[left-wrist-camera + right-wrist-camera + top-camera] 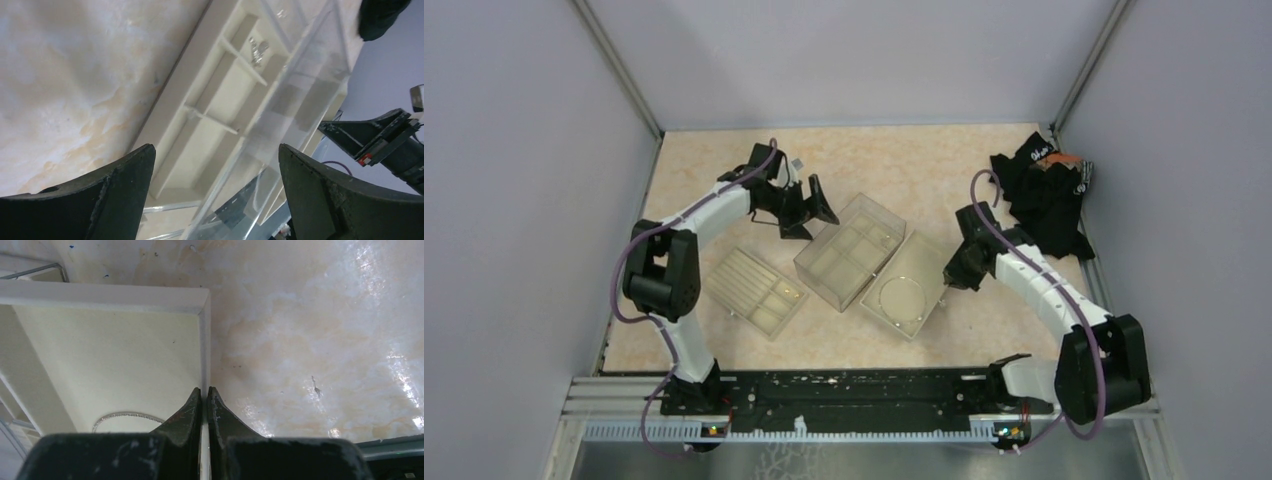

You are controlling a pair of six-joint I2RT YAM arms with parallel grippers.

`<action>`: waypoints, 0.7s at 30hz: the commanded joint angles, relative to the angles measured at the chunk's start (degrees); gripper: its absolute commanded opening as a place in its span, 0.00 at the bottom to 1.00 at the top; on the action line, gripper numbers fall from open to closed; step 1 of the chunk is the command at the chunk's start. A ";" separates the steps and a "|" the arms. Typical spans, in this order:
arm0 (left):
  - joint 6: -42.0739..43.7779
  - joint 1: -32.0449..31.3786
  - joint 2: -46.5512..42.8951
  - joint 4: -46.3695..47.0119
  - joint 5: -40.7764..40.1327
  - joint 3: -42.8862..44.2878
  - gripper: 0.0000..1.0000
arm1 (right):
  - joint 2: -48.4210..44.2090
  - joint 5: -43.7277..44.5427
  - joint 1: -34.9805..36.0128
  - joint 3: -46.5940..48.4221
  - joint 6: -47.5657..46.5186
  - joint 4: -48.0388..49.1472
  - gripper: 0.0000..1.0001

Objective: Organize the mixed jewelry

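Top view: left gripper [812, 213] spread wide beside clear box [849, 252]; wire loop [902, 297] lies in flat tray [922, 262].
Left wrist: tiny silvery pieces [258, 48] sit in one box compartment.
Right wrist: right gripper [205, 392] pinches the tray wall, with the loop just beside it.

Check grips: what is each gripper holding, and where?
Right gripper pinches the thin side wall of the tray holding the wire loop. Left gripper is open, holding nothing.

Left tray and middle tray lie side by side on the surface [924, 170], right tray is held up off it by the right gripper — loop [125, 414] inside the right tray, cloth heap [1044, 195] behind it, further right.
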 commanded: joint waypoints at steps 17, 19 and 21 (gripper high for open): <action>7.04 -3.43 0.62 -8.30 4.78 3.86 0.99 | 8.37 2.53 0.52 3.22 -2.46 7.64 0.00; 6.97 -3.43 1.40 -7.96 5.24 3.75 0.99 | 8.35 2.66 0.54 3.76 -2.43 7.19 0.00; 6.38 -3.39 1.77 -7.01 6.77 3.16 0.99 | 8.08 2.66 0.65 4.12 -2.50 6.95 0.00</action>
